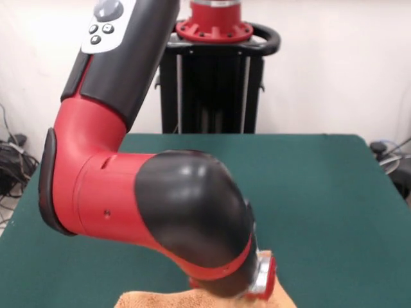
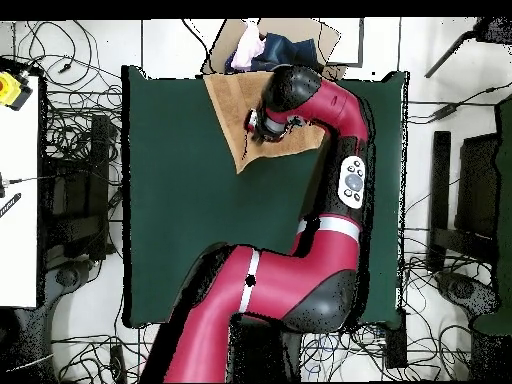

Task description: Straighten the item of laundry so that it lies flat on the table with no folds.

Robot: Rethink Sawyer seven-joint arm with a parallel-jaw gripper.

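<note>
1. Towel (image 2: 232,112) is the laundry item here: light orange-tan, lying directly under my gripper (image 2: 256,127) at the table's edge farthest from my base. Overhead, its outline is irregular: a broad part along that far edge, narrowing to a point that reaches past my gripper toward the middle of the table. So it does not read as a clean flat rectangle; part of it is hidden under my wrist.
2. Table (image 2: 170,220): dark green top, far bigger than the towel. Most of its surface extends from my gripper back toward my base.
3. My arm (image 2: 330,190): red and black, reaching across the table with the black elbow housing (image 1: 192,212) above the towel. In the front view it covers most of the cloth; only a tan strip (image 1: 154,299) shows at the bottom edge.
4. Gripper: down at the towel, at or just above the cloth. Contact not resolvable. It's closing or closed; cannot tell whether it's clamped on fabric; my wrist blocks it in both views.
</note>
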